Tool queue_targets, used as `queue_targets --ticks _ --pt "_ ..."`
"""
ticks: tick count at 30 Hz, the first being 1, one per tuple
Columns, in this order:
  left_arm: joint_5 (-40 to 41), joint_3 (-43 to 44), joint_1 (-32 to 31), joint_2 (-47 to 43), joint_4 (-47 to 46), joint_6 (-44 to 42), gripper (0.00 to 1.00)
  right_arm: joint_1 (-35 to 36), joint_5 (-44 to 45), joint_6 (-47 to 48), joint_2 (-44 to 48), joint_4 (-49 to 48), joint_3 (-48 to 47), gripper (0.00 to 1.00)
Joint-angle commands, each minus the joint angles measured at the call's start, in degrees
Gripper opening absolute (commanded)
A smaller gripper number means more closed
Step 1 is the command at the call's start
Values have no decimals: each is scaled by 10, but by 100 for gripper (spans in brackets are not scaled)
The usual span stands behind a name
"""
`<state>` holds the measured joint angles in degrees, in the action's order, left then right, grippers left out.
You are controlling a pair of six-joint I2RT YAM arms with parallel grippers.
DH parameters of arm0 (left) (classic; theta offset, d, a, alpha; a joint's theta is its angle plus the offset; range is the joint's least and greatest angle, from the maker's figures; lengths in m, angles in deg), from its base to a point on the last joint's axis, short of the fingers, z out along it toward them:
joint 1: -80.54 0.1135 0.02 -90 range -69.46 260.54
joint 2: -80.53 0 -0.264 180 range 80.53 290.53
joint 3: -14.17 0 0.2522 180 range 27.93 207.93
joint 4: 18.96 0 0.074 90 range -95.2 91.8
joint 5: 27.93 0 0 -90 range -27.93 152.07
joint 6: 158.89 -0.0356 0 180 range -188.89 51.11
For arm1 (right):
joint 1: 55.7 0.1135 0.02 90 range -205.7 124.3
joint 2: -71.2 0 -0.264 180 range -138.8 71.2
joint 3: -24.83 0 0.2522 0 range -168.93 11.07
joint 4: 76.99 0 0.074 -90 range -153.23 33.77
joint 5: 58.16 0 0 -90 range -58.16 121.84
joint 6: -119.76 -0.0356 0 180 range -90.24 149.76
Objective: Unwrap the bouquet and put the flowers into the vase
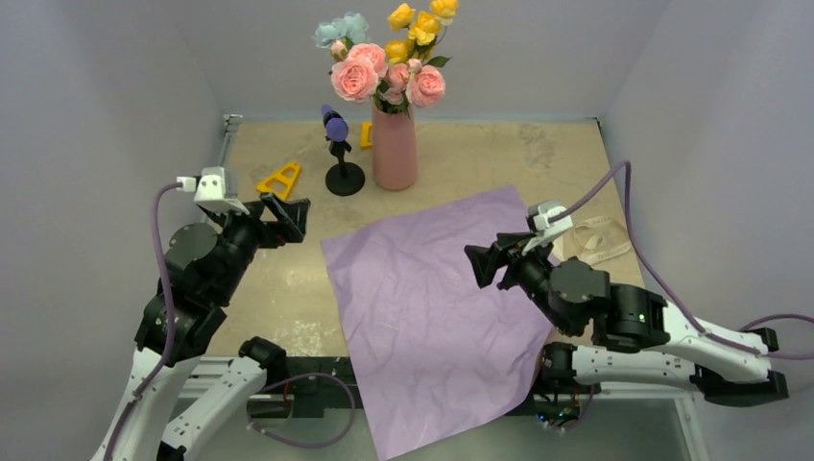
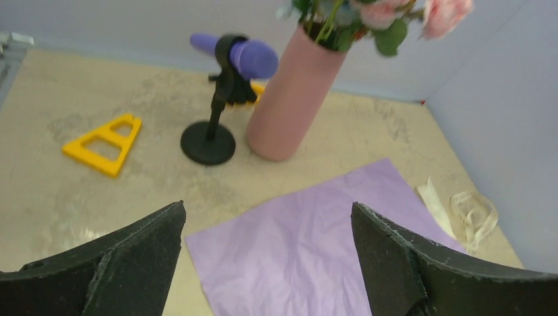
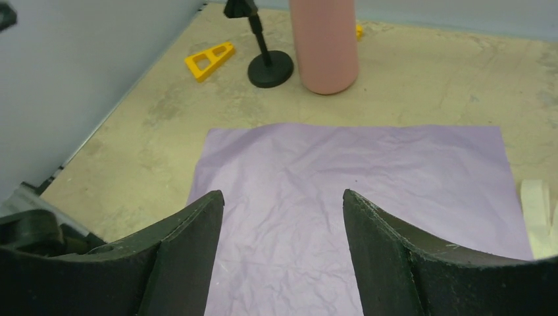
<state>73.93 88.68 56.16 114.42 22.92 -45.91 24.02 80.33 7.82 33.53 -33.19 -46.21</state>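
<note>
Two empty grippers, flowers in the vase.
Left gripper wide open, right gripper jaws apart over the lilac wrap; vase stands well beyond both.

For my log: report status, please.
Left gripper and right gripper open, empty. Flowers in vase. Lilac wrap spread on table, ribbon beside it. Nothing blocking.

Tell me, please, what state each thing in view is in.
Tall salmon-pink tapered vase: upright.
Pink, yellow and pale-blue artificial flowers: standing in vase.
Crinkled lilac paper wrap: opened, spread flat.
Cream ribbon: untied, lying loose.
Black stand with purple top: upright.
Left gripper: open, empty.
Right gripper: open, empty.
</note>
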Motion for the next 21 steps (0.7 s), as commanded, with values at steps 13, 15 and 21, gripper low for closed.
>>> queue_targets --ticks 13,15,21 --pt "40 -128 3 -93 294 153 100 -306 -201 -79 -89 33 46 70" --pt "48 -125 3 -91 299 166 100 -319 -215 -84 -74 15 67 70" --pt "83 -129 3 -67 321 212 100 -387 -269 -101 -98 7 99 70"
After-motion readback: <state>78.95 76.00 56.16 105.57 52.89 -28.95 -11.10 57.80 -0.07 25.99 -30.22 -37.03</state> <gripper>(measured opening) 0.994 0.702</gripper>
